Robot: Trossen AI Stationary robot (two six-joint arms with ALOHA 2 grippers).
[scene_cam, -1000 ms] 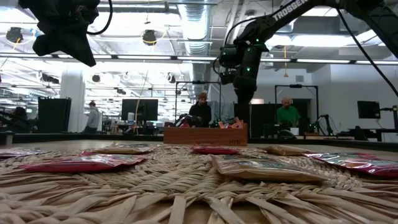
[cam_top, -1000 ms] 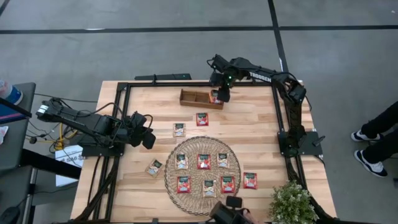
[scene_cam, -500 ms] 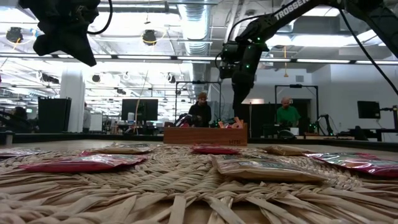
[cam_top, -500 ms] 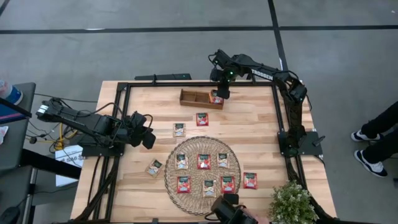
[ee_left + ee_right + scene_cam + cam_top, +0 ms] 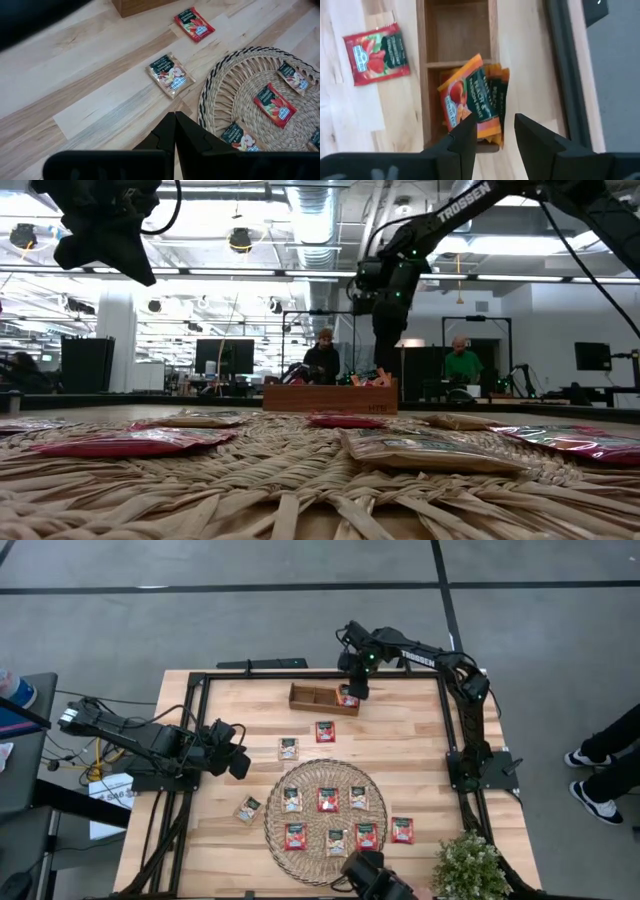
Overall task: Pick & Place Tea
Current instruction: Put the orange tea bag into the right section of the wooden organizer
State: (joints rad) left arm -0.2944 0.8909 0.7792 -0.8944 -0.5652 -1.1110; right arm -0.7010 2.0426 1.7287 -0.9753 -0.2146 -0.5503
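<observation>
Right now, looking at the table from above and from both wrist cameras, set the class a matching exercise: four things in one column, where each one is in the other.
Things:
1. orange sachets
2. right end effector
3. left end effector
4. woven mat

Places or states:
A. shut, at the table's left side
B. open, above the wooden tray's end compartment
C. leaning inside the tray's end compartment
D. holds several flat sachets

Pairs: 1-C, 2-B, 3-A, 4-D

Left of the wooden tray [image 5: 323,697] the counter [image 5: 240,710] lies bare; the tray's right compartment is crowded with upright tea sachets [image 5: 472,97].
</observation>
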